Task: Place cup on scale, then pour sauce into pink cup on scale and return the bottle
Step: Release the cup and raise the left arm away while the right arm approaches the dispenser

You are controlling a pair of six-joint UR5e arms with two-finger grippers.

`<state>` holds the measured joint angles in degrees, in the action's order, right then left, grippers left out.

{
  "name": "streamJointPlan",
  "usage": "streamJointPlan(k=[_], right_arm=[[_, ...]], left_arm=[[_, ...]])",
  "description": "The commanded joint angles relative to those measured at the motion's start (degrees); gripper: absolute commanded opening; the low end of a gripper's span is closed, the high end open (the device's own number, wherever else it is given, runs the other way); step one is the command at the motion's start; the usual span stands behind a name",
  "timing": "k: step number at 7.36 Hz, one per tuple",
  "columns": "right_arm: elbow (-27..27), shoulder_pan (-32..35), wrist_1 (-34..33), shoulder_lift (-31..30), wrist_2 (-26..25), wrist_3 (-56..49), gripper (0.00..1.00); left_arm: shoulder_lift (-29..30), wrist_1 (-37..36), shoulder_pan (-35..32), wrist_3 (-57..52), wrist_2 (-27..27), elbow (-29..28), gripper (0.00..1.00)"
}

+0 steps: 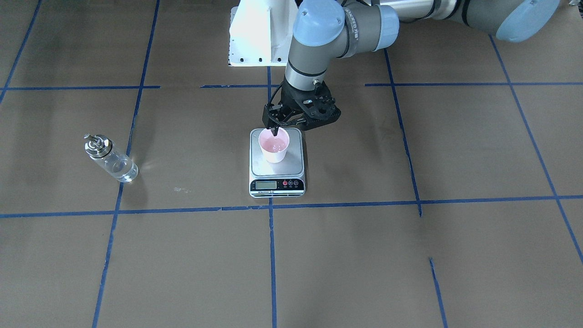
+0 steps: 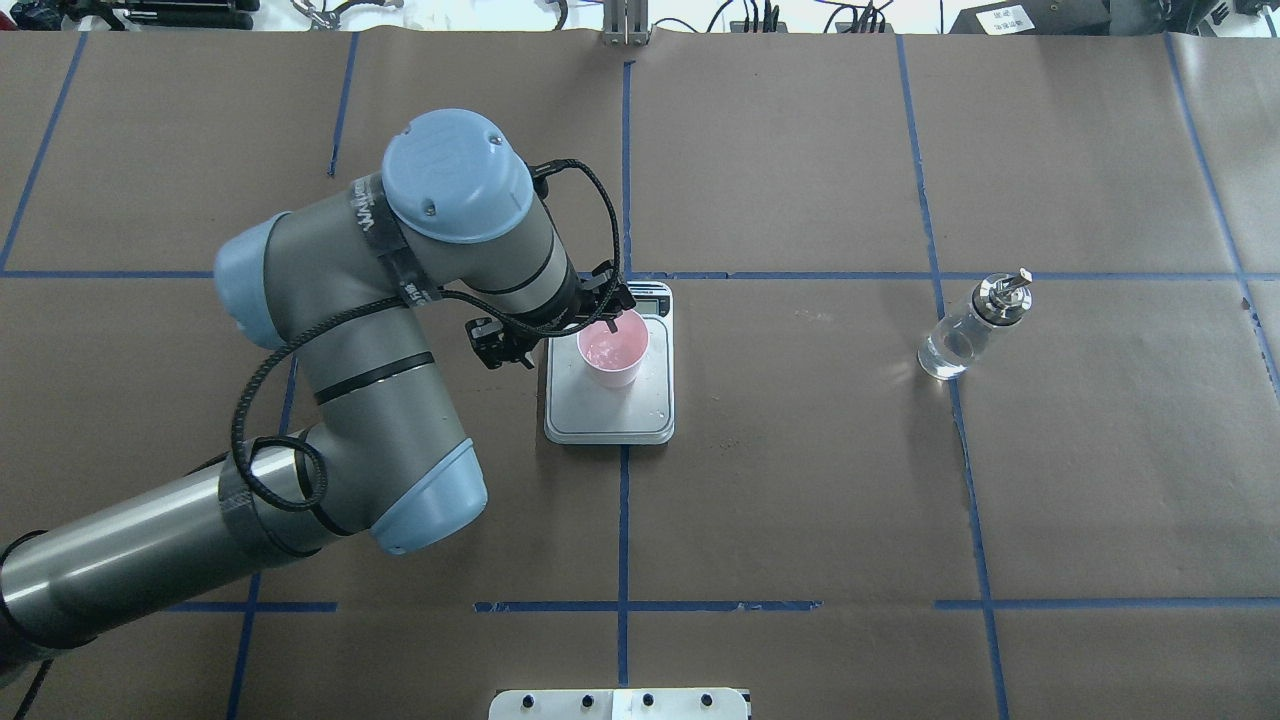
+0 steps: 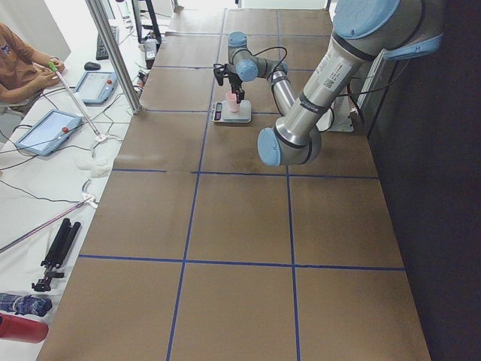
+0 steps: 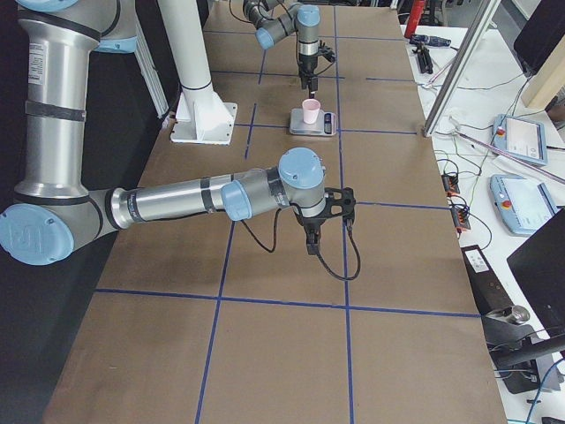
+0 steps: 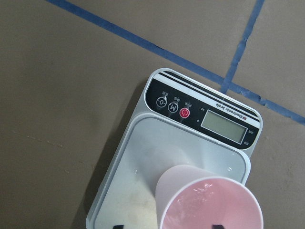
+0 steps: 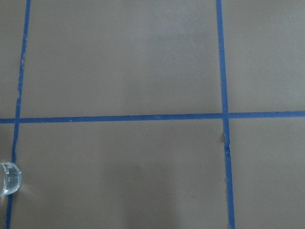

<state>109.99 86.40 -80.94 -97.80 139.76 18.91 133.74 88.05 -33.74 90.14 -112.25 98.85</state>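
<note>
Left gripper (image 1: 274,129) at the pink paper cup (image 1: 273,146), which stands on the digital kitchen scale (image 1: 277,183).

Its fingers straddle the cup's rim, one inside and one outside, parted and not pinching, so placing looks done. The glass sauce bottle (image 2: 966,336) stands well apart from the scale, on the robot's right. Next, the left arm must lift clear without tipping the cup. The right gripper's (image 4: 314,235) fingers are open.

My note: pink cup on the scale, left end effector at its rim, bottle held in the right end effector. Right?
Not quite. The bottle is not held: the overhead view shows it standing free on the table. The cup is on the scale, with the left end effector at its rim.
</note>
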Motion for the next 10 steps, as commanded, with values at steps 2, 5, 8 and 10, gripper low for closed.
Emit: streamJointPlan(k=[2, 5, 8, 10], right_arm=[[11.06, -9.26, -1.76, 0.25, -6.19, 18.02, 1.0], [21.19, -21.75, -1.41, 0.25, -14.13, 37.91, 1.0], [27.37, -40.98, -0.8, -0.02, -33.87, 52.06, 1.0], [27.2, -51.64, 10.12, -4.55, -45.84, 56.74, 1.0]], left_arm=[[-2.34, -5.17, -2.73, -5.32, -0.08, 6.0, 1.0], [-9.17, -5.7, -7.37, -12.58, -0.43, 12.92, 1.0], [-19.25, -10.18, -15.45, -31.1, -0.6, 20.65, 1.0], [-24.29, -10.09, -21.16, -43.32, -0.61, 21.3, 1.0]])
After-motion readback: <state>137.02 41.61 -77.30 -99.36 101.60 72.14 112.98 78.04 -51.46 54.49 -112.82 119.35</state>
